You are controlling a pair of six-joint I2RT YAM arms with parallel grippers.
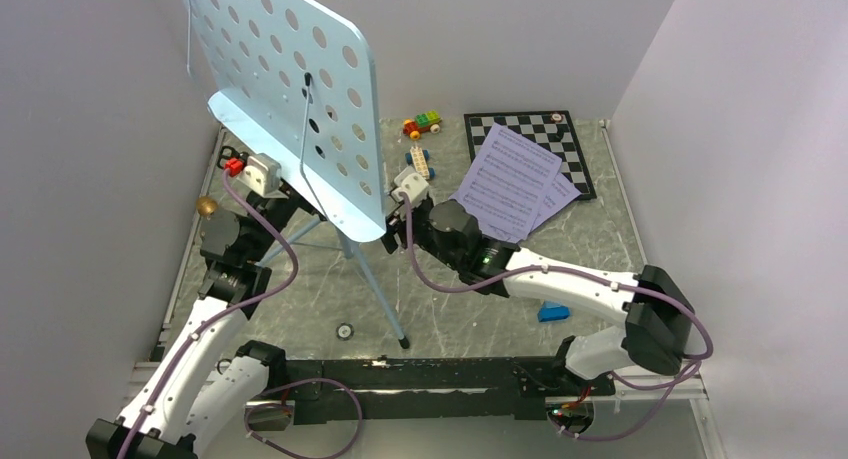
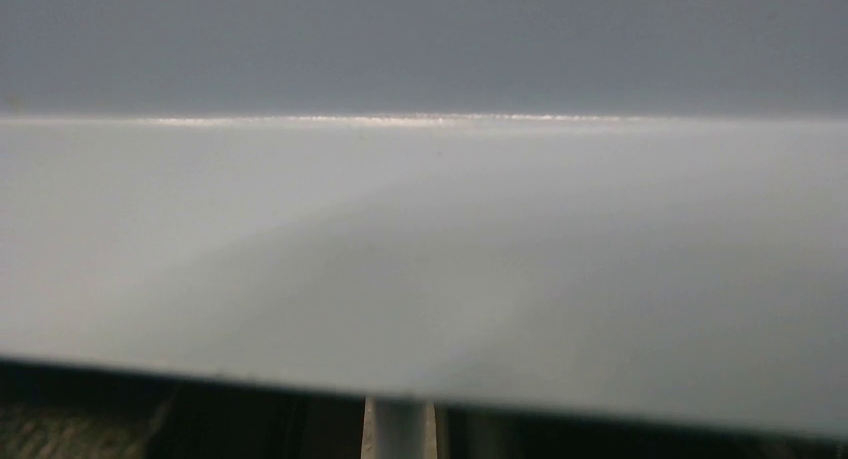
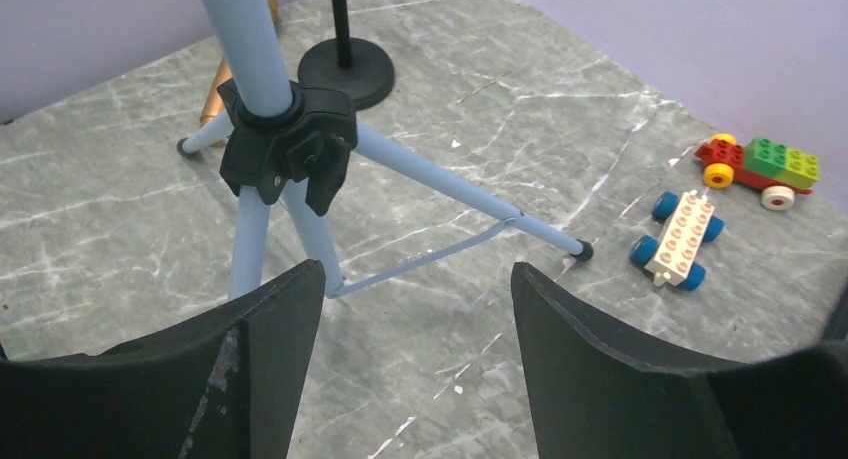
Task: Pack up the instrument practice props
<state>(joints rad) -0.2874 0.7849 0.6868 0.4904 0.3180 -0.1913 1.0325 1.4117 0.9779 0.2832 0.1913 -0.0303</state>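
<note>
The light-blue music stand [image 1: 290,89] stands upright on its tripod, its hole-punched desk tilted over both wrists. My left gripper [image 1: 262,174] reaches under the desk's lower ledge. In the left wrist view the desk [image 2: 420,259] fills the frame, and the pole [image 2: 400,431] sits between two dark fingers, gripped. My right gripper [image 3: 415,274] is open and empty, low beside the tripod hub [image 3: 290,144]. The black round-based mic stand [image 3: 346,69] and the gold-brown microphone [image 3: 215,94] lie behind the pole. White sheet-music pages [image 1: 510,184] rest on the chessboard.
The chessboard [image 1: 570,139] lies at the back right. A colourful toy brick car [image 3: 760,164] and a white brick with blue wheels [image 3: 680,239] sit right of the tripod's leg tip. A small blue piece [image 1: 553,312] lies by the right arm. Walls close three sides.
</note>
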